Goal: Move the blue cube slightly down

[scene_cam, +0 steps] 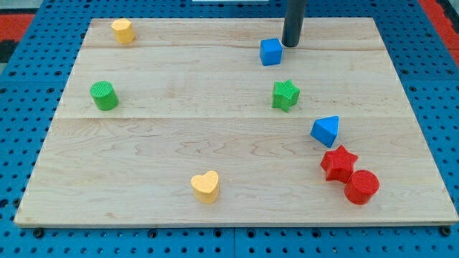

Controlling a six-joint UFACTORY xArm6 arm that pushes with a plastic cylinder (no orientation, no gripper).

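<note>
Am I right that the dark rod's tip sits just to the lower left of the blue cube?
Not quite. In the camera view my tip sits just to the upper right of the blue cube, toward the view's top, close beside it.

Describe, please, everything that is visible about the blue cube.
The blue cube is a small block of plain blue, matte, with lighter top face and darker sides. It sits flat on the wooden board, near the view's top, right of centre, turned a little so that an edge faces the camera. My tip stands just at its upper right, very close; whether they touch I cannot tell. No other block touches it; the green star lies below it, apart.
</note>
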